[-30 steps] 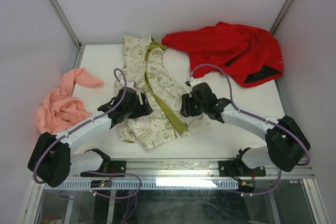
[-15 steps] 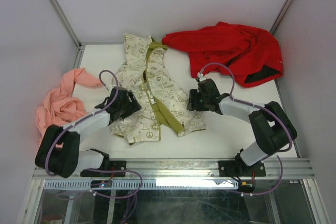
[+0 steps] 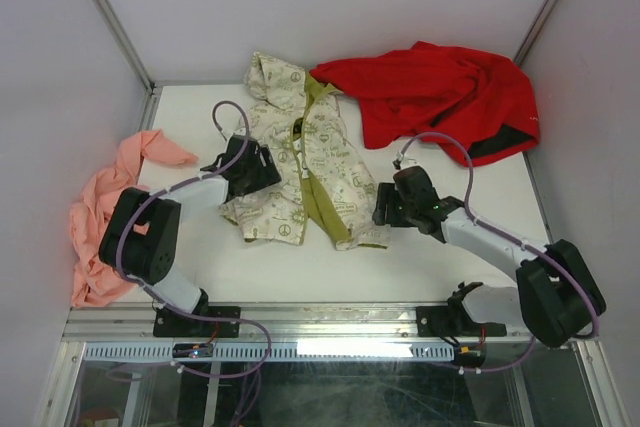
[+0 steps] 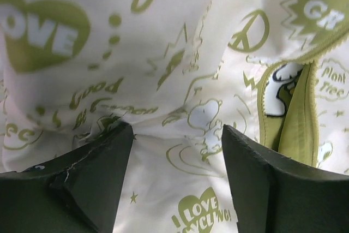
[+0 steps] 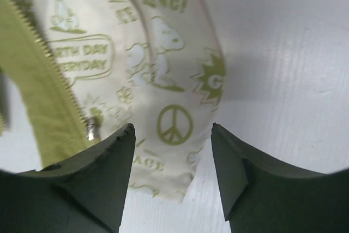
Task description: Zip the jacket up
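At the left edge of the top view a salmon-pink garment (image 3: 105,212) lies bunched, apart from the work. The left arm (image 3: 195,190) reaches in from the lower left, its jaws spread wide over the left panel of the jacket (image 3: 290,162), which lies mid-frame on the white surface (image 3: 300,272), hood toward the top. In the left wrist view printed cloth rises in a fold between the jaws, nothing pinched. The front gapes: olive lining (image 3: 318,187) shows down the centre and the zipper teeth (image 5: 52,64) are unjoined. The right arm (image 3: 485,242) has its jaws apart too, straddling the lower right hem (image 5: 174,129); a small metal piece (image 5: 90,130) sits by the teeth, too small to identify. The step looks like squaring the two fronts. It would go best with each grip taken low and close to the zipper tape, not mid-panel, drawing the edges together level and without wrinkles. At upper right the red garment (image 3: 440,92) meets the hood; a gentle pull should avoid dragging it.
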Action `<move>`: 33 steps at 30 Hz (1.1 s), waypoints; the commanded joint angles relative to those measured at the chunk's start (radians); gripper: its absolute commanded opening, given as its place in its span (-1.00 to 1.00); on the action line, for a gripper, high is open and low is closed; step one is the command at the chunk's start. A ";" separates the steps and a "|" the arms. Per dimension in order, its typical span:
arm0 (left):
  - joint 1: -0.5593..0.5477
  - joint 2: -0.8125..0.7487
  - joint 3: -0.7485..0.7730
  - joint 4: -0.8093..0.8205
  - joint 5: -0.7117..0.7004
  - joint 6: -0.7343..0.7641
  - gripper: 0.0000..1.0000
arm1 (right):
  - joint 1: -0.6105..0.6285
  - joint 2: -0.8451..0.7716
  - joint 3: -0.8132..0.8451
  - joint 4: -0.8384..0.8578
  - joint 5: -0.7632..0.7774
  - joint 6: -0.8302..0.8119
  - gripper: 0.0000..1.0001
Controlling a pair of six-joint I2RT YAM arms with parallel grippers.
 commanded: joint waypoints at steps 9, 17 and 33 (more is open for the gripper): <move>-0.285 -0.400 -0.139 -0.168 -0.058 -0.030 0.39 | 0.160 -0.121 0.059 0.098 -0.154 0.017 0.29; -0.376 -0.365 -0.206 -0.161 -0.039 -0.089 0.37 | 0.208 0.066 0.073 0.233 -0.234 0.071 0.30; -0.377 -0.519 -0.384 -0.147 -0.003 -0.198 0.36 | 0.286 0.208 0.126 0.272 -0.301 0.107 0.33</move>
